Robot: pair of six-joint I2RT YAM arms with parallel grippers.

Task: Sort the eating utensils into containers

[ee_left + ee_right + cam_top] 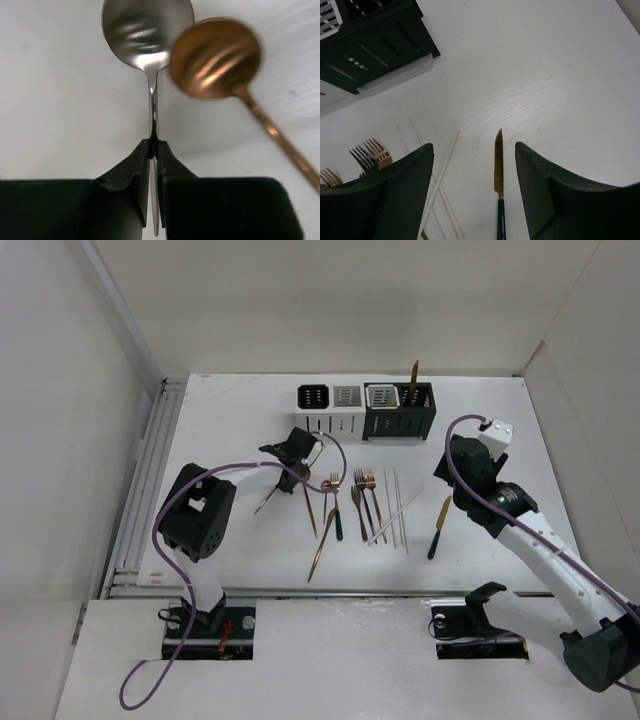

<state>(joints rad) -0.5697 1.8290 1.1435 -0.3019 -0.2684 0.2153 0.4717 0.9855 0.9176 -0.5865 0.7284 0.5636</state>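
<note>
One silver spoon (145, 35) pinched tight in left hand (154, 143); right hand (473, 147) wide over knife (498, 162).

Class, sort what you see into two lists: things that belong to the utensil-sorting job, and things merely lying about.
Job: silver spoon in the left pincer, copper spoon, forks, knife, white sticks, four containers.
Lying about: purple cables, side rail.

Left gripper (154, 144) is pinched tight on a spoon (146, 30) handle, arm folded at the elbow. Right gripper (474, 147) hangs wide open, tilted down, arm stretched forward.
</note>
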